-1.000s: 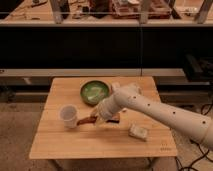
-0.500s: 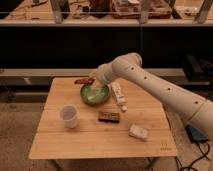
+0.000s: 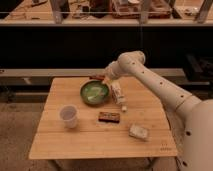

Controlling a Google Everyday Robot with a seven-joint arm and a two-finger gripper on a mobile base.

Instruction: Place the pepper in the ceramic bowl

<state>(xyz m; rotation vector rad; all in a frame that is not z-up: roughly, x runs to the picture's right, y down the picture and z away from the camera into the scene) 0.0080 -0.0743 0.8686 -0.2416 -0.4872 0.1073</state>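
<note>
The ceramic bowl (image 3: 95, 93) is round and green with pale patches inside, and it sits on the wooden table (image 3: 85, 142) near the back middle. My gripper (image 3: 103, 78) hangs just above the bowl's far rim, reaching in from the right. It is shut on the pepper (image 3: 96, 77), a small dark red tapered thing that sticks out to the left of the fingers. The pepper is in the air over the bowl's back edge and is not touching the bowl.
A translucent white cup (image 3: 68, 116) stands at the front left. A flat brown bar (image 3: 109, 117) lies in front of the bowl. A pale packet (image 3: 138, 132) lies at the front right. A white bottle-like object (image 3: 118, 95) lies right of the bowl, under my arm.
My gripper rose from the table beside the brown bar with the pepper in it. It swung back and slightly right, and now holds the pepper over the bowl's far rim.
</note>
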